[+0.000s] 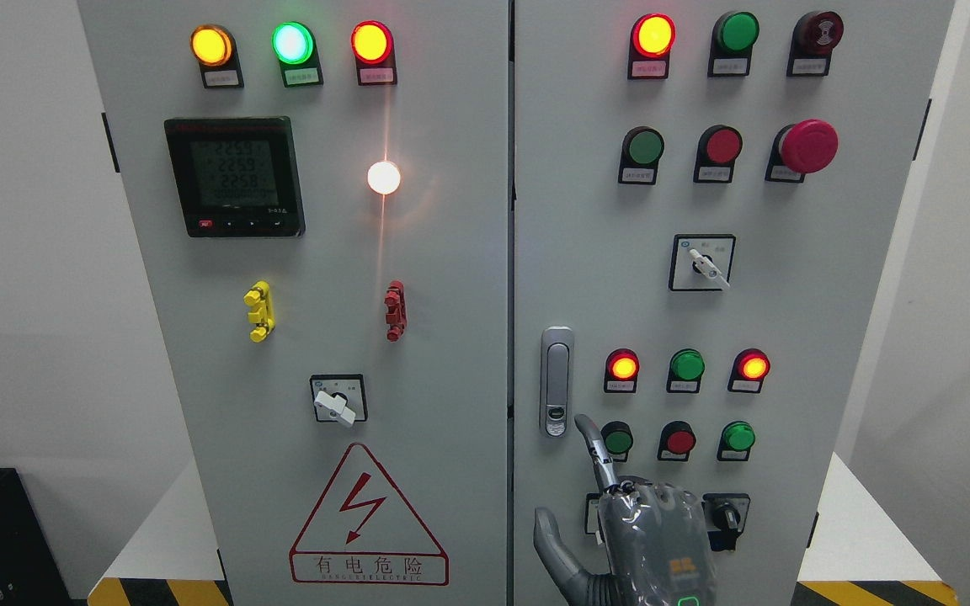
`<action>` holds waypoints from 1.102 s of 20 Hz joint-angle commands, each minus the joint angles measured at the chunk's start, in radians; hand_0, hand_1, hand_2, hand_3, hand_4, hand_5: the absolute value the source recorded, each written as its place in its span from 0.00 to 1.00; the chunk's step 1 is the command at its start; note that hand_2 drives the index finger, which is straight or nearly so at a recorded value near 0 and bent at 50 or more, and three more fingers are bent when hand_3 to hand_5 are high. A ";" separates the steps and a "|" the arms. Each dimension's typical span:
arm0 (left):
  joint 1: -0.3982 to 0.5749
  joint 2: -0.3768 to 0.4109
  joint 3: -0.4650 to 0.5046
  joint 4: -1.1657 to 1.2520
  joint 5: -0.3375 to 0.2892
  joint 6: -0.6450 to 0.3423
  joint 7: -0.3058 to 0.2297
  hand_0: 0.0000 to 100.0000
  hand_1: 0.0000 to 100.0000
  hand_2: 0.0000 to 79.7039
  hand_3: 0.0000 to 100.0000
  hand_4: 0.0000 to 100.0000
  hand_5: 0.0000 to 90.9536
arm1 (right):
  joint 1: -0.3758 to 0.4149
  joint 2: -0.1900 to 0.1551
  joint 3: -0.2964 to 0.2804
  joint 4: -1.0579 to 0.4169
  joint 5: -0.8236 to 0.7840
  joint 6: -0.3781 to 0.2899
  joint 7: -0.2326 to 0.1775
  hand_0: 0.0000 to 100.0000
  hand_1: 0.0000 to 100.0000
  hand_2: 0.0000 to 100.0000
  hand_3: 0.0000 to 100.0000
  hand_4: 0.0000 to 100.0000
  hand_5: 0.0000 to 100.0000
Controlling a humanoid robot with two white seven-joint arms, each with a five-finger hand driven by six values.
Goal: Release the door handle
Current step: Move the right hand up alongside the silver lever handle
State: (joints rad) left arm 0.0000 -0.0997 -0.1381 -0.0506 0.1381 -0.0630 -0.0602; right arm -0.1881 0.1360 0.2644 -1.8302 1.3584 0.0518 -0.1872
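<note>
Seemingly, right hand (632,522) hovers below door handle (556,381).

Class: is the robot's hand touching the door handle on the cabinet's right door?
Apart. The head view shows grey door between the right hand's raised fingertip and the door handle.

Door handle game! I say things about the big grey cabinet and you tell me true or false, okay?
1. The door handle is on the right door. True.
2. The robot's right hand is wrapped around the handle. False: the hand is below the handle and holds nothing, with one finger pointing up near the handle's bottom end.
3. The big red mushroom button is on the left door. False: it is near the top of the right door.
4. The red warning triangle with a lightning bolt is on the left door. True.
5. The little screen is blank. False: it shows rows of numbers.
</note>
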 commanded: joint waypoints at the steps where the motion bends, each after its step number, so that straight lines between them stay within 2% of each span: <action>1: 0.020 0.000 0.000 0.000 0.000 0.000 0.000 0.12 0.56 0.00 0.00 0.00 0.00 | -0.027 0.001 0.019 0.077 0.044 0.016 -0.003 0.50 0.27 0.00 0.99 1.00 1.00; 16: 0.020 0.000 0.000 0.000 0.000 0.000 0.000 0.12 0.56 0.00 0.00 0.00 0.00 | -0.065 0.002 0.038 0.121 0.090 0.054 -0.011 0.50 0.27 0.00 1.00 1.00 1.00; 22: 0.020 0.000 0.000 0.000 0.000 0.000 0.000 0.12 0.56 0.00 0.00 0.00 0.00 | -0.073 0.002 0.041 0.134 0.103 0.056 -0.011 0.47 0.28 0.00 1.00 1.00 1.00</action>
State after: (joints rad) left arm 0.0000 -0.0997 -0.1381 -0.0506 0.1381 -0.0630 -0.0602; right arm -0.2510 0.1377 0.2946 -1.7279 1.4530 0.1072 -0.1992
